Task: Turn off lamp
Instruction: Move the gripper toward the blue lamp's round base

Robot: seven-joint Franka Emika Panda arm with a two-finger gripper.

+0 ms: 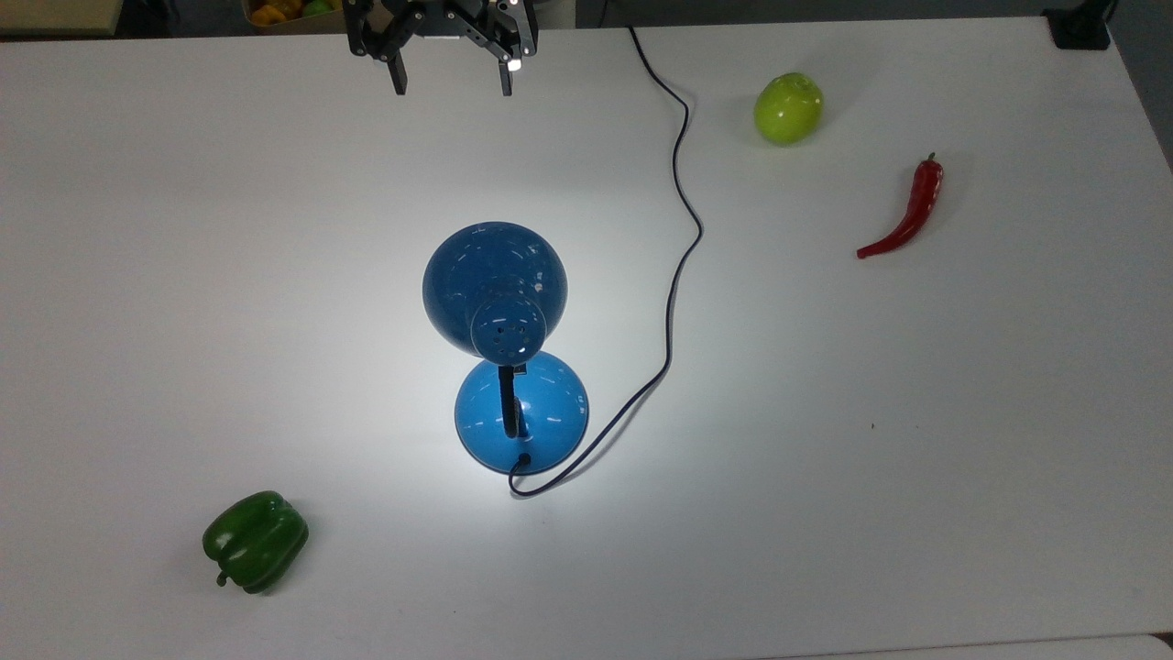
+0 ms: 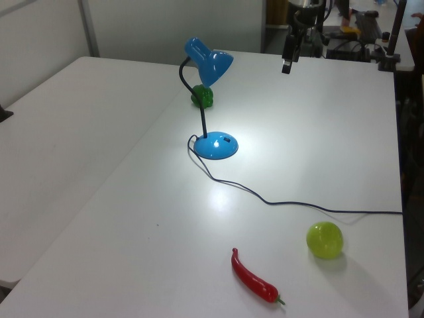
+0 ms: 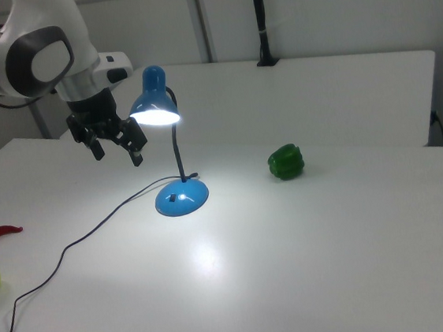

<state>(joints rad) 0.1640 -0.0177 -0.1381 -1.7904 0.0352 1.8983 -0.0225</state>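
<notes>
A lit blue lamp (image 1: 499, 302) stands mid-worktop (image 1: 916, 458), no readable writing on it. The gripper (image 1: 452, 78) hovers at its 12 o'clock in the top view, fingers wide apart, holding nothing.

A white table (image 1: 183, 275) holds three scattered items, well apart. A green bell pepper (image 1: 256, 541) lies near the top view's lower left. A lime-green apple (image 1: 788, 108) and a red chili pepper (image 1: 907, 213) sit toward its upper right. Beyond the far edge, what may be a box of fruit (image 1: 284, 11).
</notes>
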